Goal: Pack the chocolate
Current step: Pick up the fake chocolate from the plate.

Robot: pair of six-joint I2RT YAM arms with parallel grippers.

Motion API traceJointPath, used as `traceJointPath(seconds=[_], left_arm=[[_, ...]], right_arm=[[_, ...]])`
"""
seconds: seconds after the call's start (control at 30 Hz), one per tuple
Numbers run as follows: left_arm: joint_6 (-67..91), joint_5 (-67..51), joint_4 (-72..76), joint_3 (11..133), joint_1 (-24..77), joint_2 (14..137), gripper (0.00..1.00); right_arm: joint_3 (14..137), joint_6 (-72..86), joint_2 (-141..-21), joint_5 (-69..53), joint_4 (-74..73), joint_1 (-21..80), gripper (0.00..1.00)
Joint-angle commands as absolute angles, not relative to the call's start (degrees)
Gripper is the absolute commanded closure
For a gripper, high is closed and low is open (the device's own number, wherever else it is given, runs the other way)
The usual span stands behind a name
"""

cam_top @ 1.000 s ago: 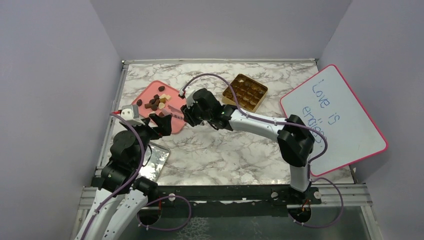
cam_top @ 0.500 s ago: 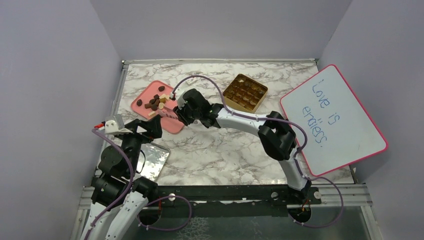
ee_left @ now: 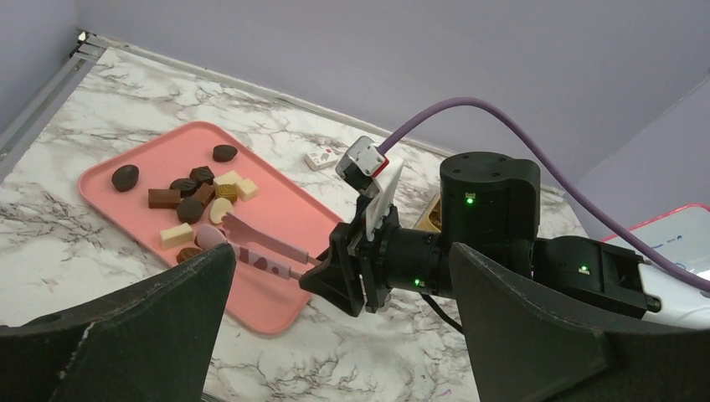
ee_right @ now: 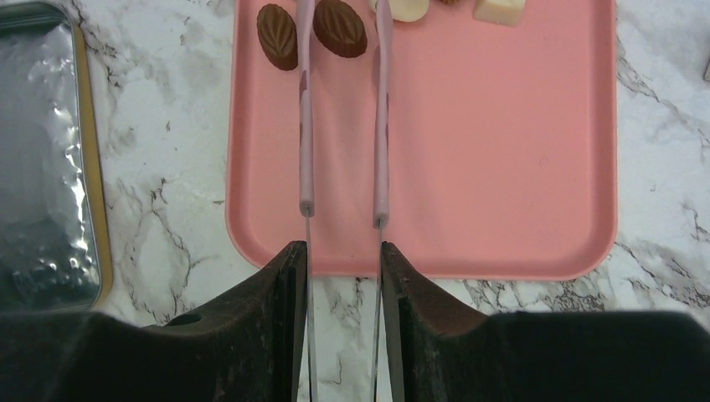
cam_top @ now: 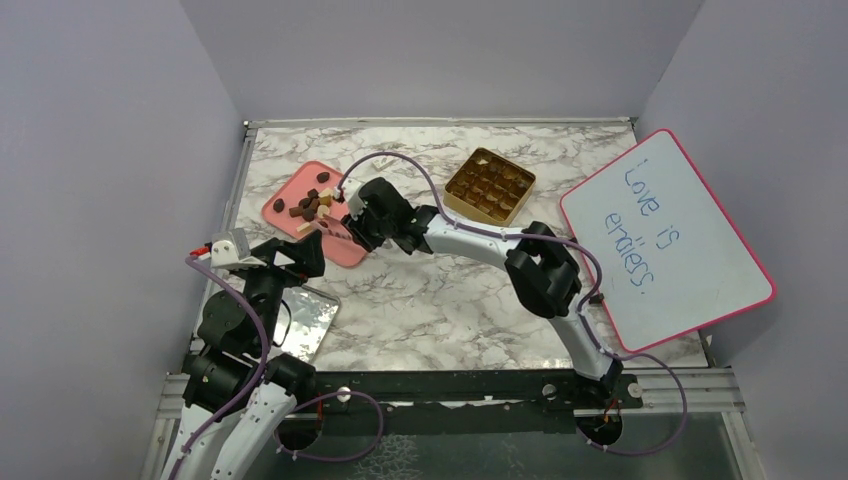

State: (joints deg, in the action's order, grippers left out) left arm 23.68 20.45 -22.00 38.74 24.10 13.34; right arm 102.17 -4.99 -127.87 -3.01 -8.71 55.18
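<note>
Here, oval chocolate [ee_right: 340,27] between pink tweezers [ee_right: 381,126], long axis skewed to them.

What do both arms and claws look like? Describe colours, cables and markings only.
Both arms pair white links with bulky black joints: left arm, right arm. A purple cable loops along each. The right claw is black, with green lights behind it; the left claw has dark, wedge-shaped fingers.

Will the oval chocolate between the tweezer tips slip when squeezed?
Likely slippery: the oval chocolate is rounded, so the thin tweezers may squirt it out. It lies flat on the pink tray, so rolling seems unlikely.
</note>
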Motion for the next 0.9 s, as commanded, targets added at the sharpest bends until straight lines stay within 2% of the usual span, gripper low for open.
traceJointPath(seconds=[0.0,0.47,0.87], left_arm=[[22.9,21.6,-20.9,38.3,23.9,13.1,0.01],[22.9,21.8,-20.9,38.3,23.9,13.3,0.01],[22.9,21.7,-20.9,38.2,23.9,13.4,0.01]], right_arm=[[104.9,-6.5,-129.7,-5.0,-9.8,56.1,0.6],[108.6,-8.3,-132.8,-3.4,-11.4,56.1,0.61],[105.1,-8.5,-129.7,-1.0,-10.6,56.1,0.69]])
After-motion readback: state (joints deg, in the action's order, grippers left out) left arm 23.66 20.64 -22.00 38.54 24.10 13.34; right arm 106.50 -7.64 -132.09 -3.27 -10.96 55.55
